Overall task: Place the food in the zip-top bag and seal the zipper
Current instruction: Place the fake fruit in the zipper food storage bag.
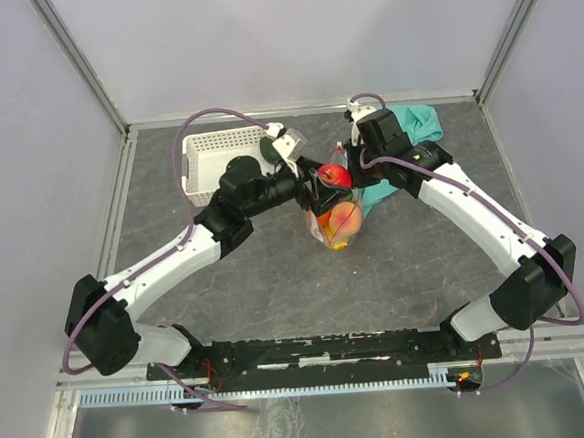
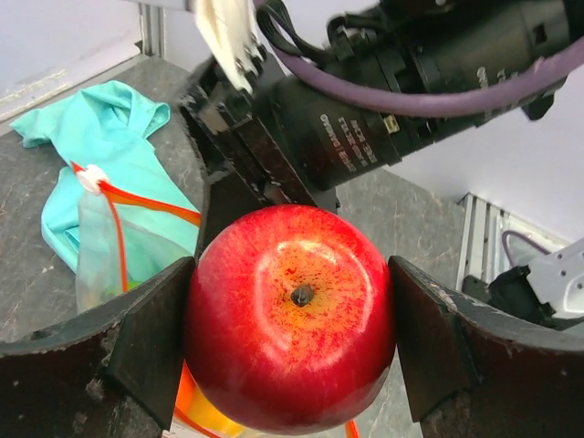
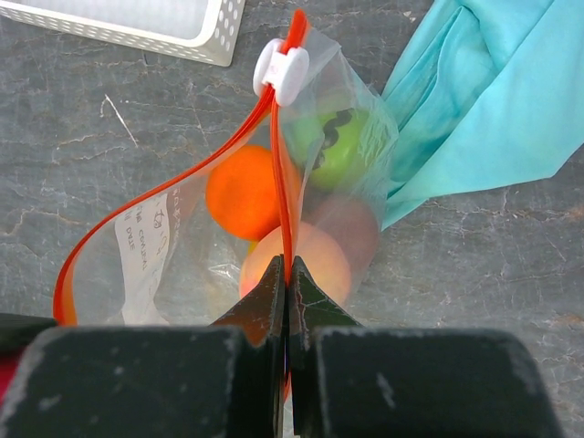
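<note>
Filling step in hand, by judgement. The left gripper (image 2: pixel 292 339) clamps a red apple (image 2: pixel 288 306) between wide-set jaws, near the mouth of the bag (image 3: pixel 151 242). The right gripper (image 3: pixel 287 297), pressed together, pinches the zipper (image 3: pixel 282 187). An orange fruit (image 3: pixel 239 192) already lies inside. Next move: lower the apple through the mouth, then release.

A glossy, smooth red apple (image 2: pixel 290 315) sits between the scuffed matt black left fingers (image 2: pixel 146 338); the right fingers (image 3: pixel 255 306) pinch the shiny orange plastic strip (image 3: pixel 281 182) of a clear, crinkly bag (image 3: pixel 155 246), soft teal cloth (image 3: pixel 484 100) lying beside them.
</note>
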